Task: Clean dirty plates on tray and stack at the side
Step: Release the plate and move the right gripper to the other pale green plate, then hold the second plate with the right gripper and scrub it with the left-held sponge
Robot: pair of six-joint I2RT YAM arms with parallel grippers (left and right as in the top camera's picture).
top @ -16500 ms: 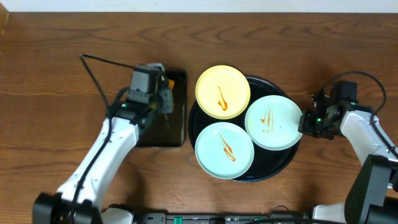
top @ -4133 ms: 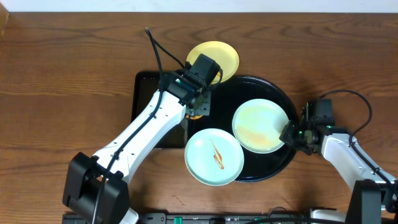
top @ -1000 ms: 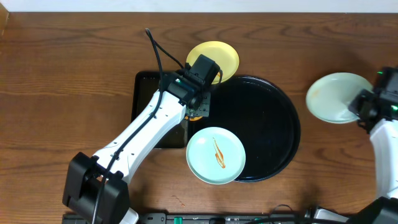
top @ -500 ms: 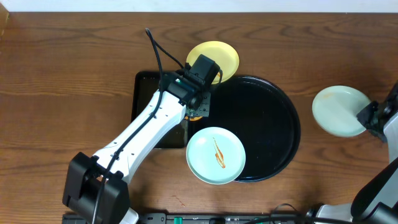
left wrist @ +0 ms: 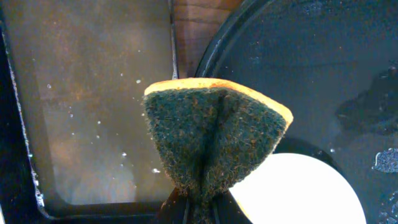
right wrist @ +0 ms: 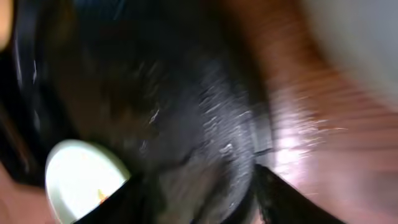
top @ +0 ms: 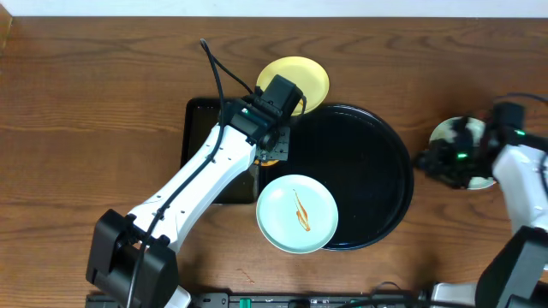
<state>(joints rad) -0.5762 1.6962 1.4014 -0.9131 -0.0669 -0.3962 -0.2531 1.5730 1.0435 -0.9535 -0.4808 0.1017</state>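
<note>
Table (top: 86,85) of dark wood carries the round black tray (top: 360,162), with a rectangular tray (top: 199,128) just left of it. A sauce-streaked mint plate (top: 297,214) overhangs the round tray's near-left rim; a yellow plate (top: 310,73) lies by its far-left rim; a second mint plate (top: 445,133) sits on the wood to its right. The left gripper (top: 274,147) clenches a folded sponge (left wrist: 214,140); the right gripper (top: 426,161) hangs spread and empty.

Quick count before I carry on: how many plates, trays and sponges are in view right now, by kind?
Plates: 3 (pale yellow plate, streaked mint-green plate, mint-green plate at far right)
Trays: 2 (round black tray, rectangular black tray)
Sponges: 1 (sponge)
Total: 6
</note>
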